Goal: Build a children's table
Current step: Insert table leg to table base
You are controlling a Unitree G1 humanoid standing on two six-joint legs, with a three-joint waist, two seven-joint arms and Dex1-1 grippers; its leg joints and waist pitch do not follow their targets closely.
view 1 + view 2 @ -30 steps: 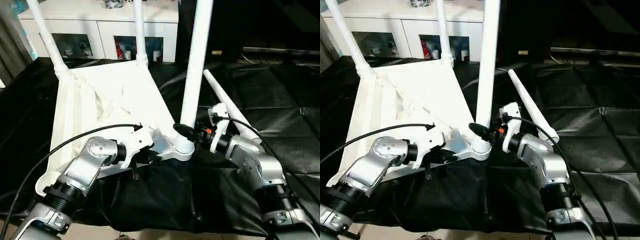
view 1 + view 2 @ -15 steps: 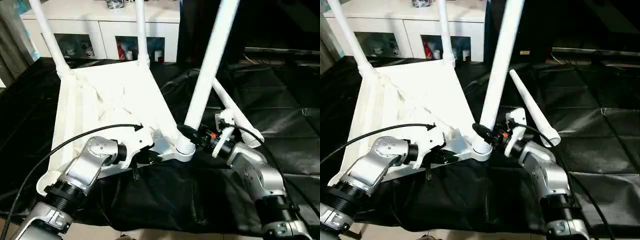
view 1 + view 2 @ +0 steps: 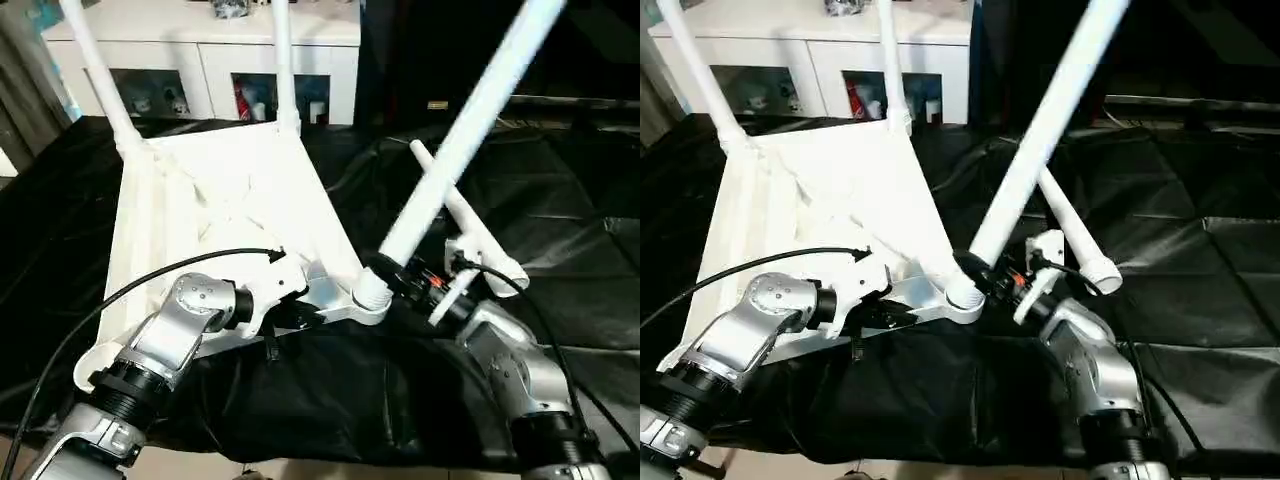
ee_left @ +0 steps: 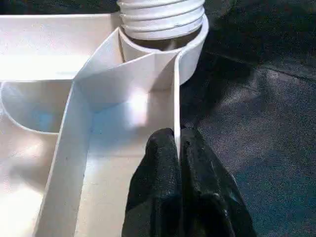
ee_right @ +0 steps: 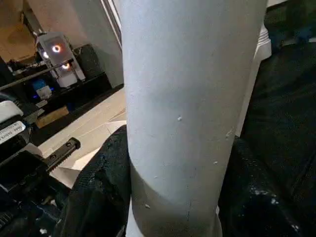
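While the white plastic square table top (image 3: 220, 215) lies upside down on the black sheet (image 3: 560, 200), ribbed underside up, two white tubular legs (image 3: 285, 65) stand in its far corner sockets. Left gripper (image 4: 178, 148): fingers closed, pinching the thin side wall of the top just left of the near right round corner socket (image 3: 368, 297), pinning that corner. Right gripper (image 3: 400, 275): black fingers clamped around the third long white tubular leg (image 3: 470, 130) low down, just above its ribbed threaded end, which sits at the socket mouth. Key relation: the leg's long axis isn't in line with the socket. It leans steeply up and away toward the robot's right, while the two seated legs stand roughly square to the top. My read: the leg must be tipped back toward upright, pivoting about the socket, before pushing or twisting it home; the right arm has to do that, since the left is busy bracing. Risk: forcing it while tilted could jam the ribs or lift the corner. Fourth loose white tapered leg (image 3: 465, 215) lies on the sheet just behind the right gripper, narrow end pointing away. White glass-door cabinet (image 3: 200, 60) stands beyond.
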